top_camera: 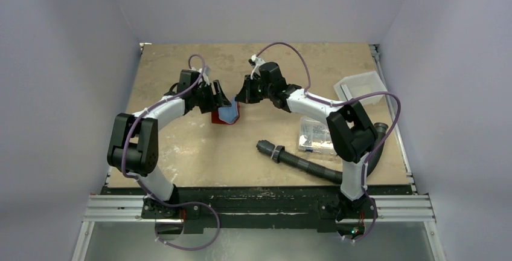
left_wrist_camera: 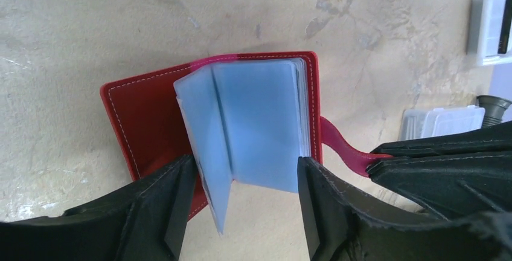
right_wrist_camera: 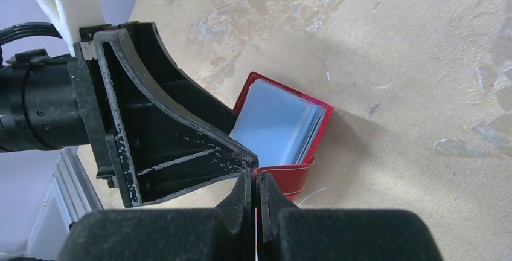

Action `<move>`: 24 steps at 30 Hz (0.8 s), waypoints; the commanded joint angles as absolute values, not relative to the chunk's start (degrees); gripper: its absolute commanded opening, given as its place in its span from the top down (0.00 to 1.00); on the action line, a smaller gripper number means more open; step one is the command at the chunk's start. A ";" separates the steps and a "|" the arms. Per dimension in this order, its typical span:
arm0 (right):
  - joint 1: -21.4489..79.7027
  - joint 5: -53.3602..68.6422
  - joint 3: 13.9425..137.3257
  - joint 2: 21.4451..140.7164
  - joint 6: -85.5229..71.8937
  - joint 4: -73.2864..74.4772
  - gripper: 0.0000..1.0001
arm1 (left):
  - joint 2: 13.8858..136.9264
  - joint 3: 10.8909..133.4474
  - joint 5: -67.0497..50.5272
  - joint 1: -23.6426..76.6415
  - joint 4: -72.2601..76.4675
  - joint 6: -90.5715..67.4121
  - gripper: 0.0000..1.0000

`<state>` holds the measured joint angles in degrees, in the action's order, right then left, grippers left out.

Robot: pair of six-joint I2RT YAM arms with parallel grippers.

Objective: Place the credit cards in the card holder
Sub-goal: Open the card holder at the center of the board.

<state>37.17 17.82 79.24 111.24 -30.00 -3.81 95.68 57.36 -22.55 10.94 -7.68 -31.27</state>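
The left arm reaches in from the left over the tan, mottled bench (top_camera: 181,146). The left gripper (left_wrist_camera: 244,163) stands open over the holder (left_wrist_camera: 145,116), its two black fingers (left_wrist_camera: 175,206) well apart.

The holder lies near the middle of the bench, opened flat with its red inside face and pale stitching showing. A stack of pale blue leaves (left_wrist_camera: 259,122) sits in it like the pages of a book. Whether these are cards or sleeves cannot be told. One leaf is fanned up off the stack, towards the left cover. In the left wrist view, the left finger overlaps the near edge of the left cover and the right finger stands just beside the near right corner of the stack. The leaves lie between the fingers, and neither finger plainly pinches them.

A narrow red tab (left_wrist_camera: 341,146) runs from the right edge of the holder. The right gripper (right_wrist_camera: 255,179) is closed on the end of this tab, with its fingers pressed together and only a thin sliver of red between them.

Further right, a black ribbed hose (top_camera: 305,162) lies aslant on the bench. Just beyond it is a clear box (top_camera: 317,135) of compartments, partly hidden by the right arm. A white tray (top_camera: 360,78) sits by the right edge.
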 commanded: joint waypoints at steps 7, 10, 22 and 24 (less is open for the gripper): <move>37.09 18.74 78.30 107.40 -30.27 -4.57 1.00 | 91.76 58.13 -12.79 10.94 -13.66 -24.28 0.25; 37.25 19.12 78.89 106.61 -30.57 -4.39 1.00 | 88.29 57.43 -10.21 10.90 -12.95 -23.33 0.17; 37.20 19.57 79.96 107.39 -30.73 -3.93 1.00 | 91.81 55.65 -24.48 10.90 -3.52 -27.40 0.22; 37.26 19.98 79.40 107.25 -30.42 -4.06 1.00 | 92.68 56.04 -24.24 10.90 -3.56 -27.34 0.26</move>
<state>37.17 18.17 78.24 109.14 -30.50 -3.46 90.78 55.48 -20.69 10.96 -6.50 -26.39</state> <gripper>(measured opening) 0.026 0.771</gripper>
